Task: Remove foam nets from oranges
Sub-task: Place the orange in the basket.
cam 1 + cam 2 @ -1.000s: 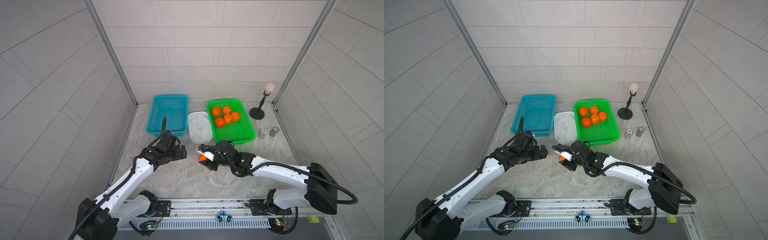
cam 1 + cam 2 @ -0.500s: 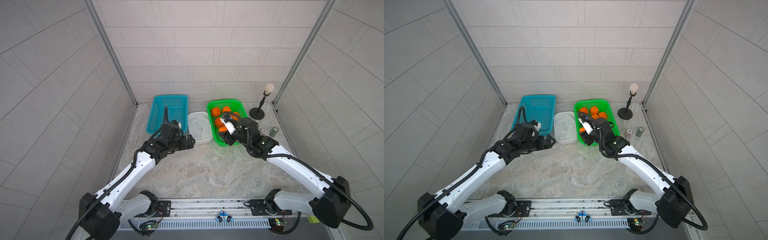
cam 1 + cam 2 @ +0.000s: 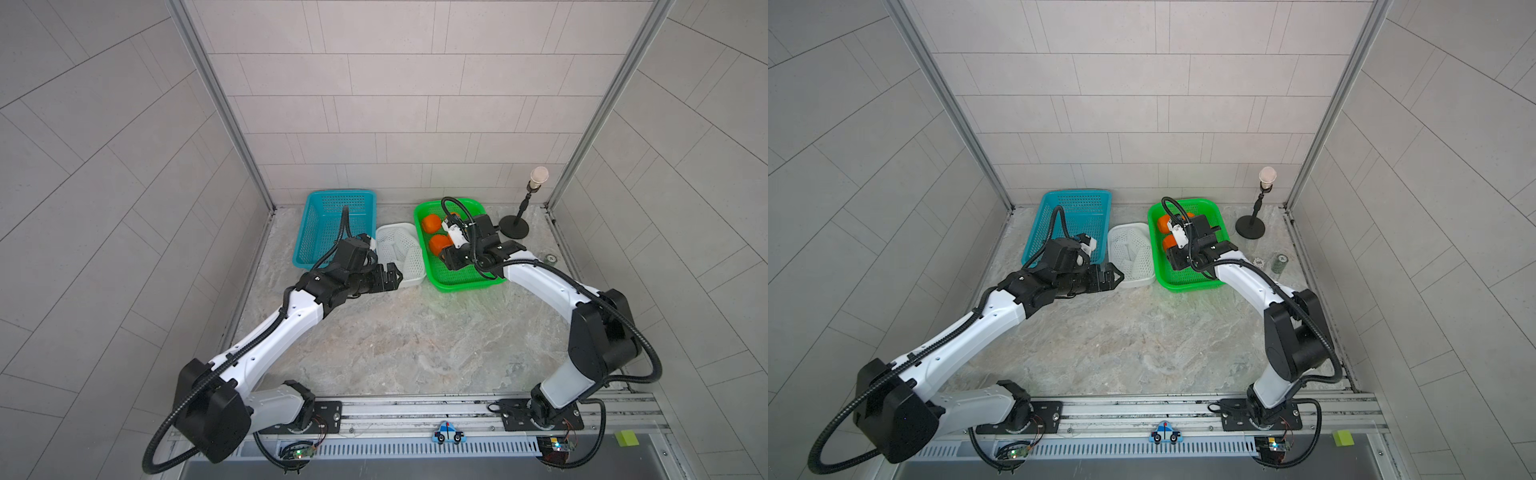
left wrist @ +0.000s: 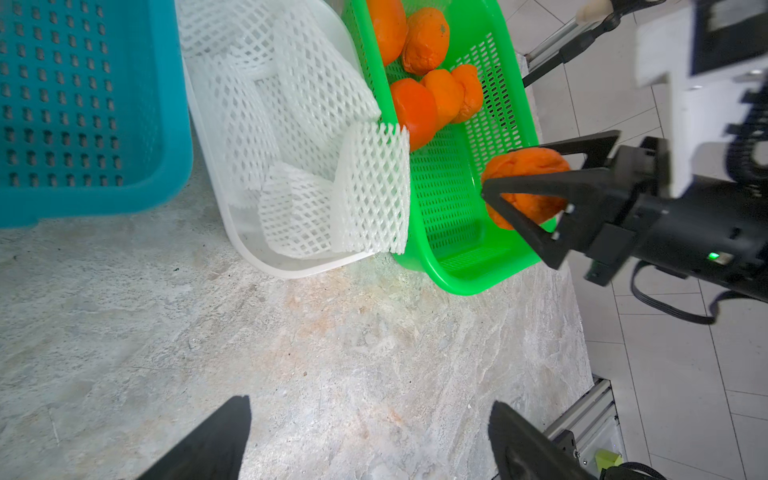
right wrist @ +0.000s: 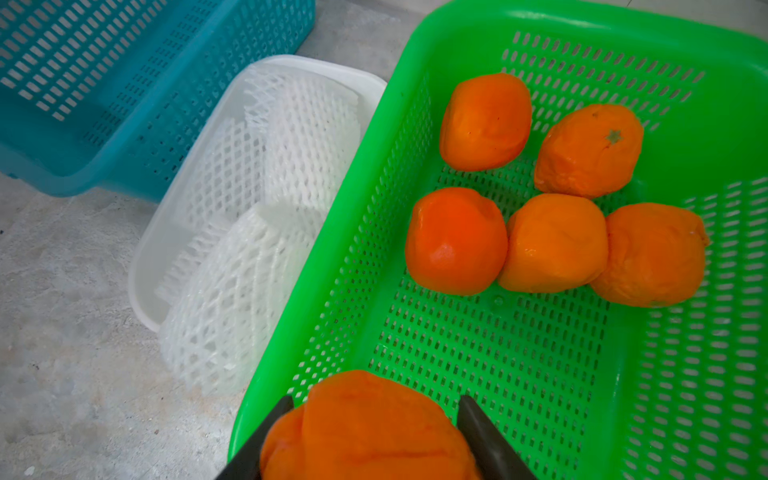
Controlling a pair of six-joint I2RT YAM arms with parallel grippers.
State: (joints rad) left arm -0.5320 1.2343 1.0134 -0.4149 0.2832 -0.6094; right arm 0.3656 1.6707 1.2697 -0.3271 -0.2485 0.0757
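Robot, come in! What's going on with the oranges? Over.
Left gripper open, empty. Right gripper shut on a bare orange over the green basket. Five bare oranges inside, foam nets in the white tub. Nothing blocking.

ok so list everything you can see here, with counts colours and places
green basket: one, green, back right
blue basket: one, blue, back left
tub: one, white, between the baskets
oranges: six, orange, five in the green basket, one held over it
foam nets: several, white, piled in the tub
stand: one, black with pale top, back right corner
small stacks: two, pale and greenish, right of the green basket
left tool: black, open, holding nothing, by the tub
right tool: black, shut on one orange
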